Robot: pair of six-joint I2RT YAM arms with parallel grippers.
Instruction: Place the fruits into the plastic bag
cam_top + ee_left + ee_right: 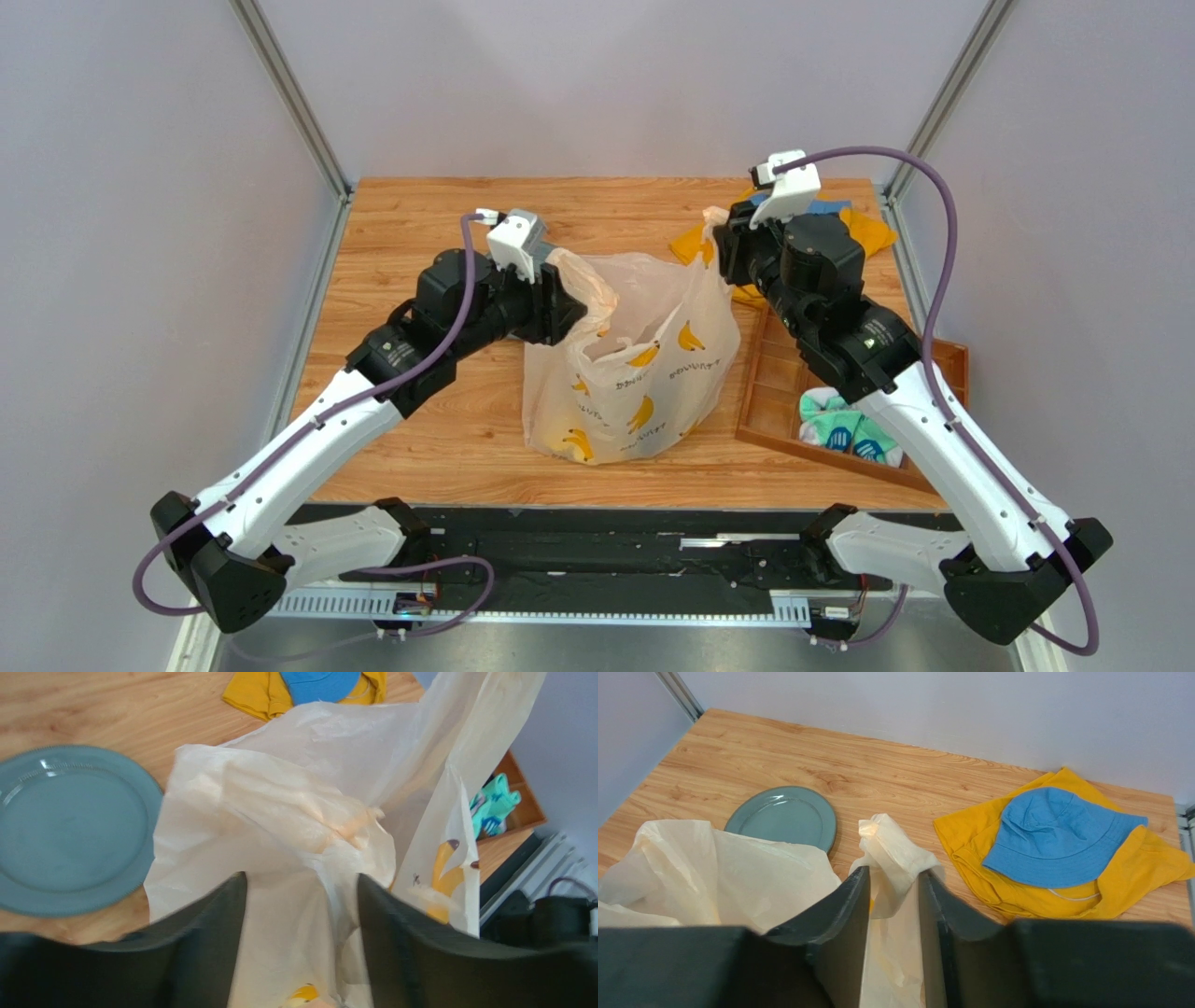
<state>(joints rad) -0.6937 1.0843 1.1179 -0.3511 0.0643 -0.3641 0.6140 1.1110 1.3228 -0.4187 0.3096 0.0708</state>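
The plastic bag (631, 378) stands mid-table, with a yellow fruit (305, 992) glimpsed deep inside. Beyond it the plate (784, 815) lies bare, so I judge loading essentially done, though most contents are hidden. My left gripper (300, 882) is spread wide astride the bag's left rim, pinching nothing. My right gripper (894, 878) stands narrowly parted around a handle loop (889, 847); whether it grips I cannot tell.

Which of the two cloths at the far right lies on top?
The blue hat; it sits on the yellow cloth, which sticks out around it.
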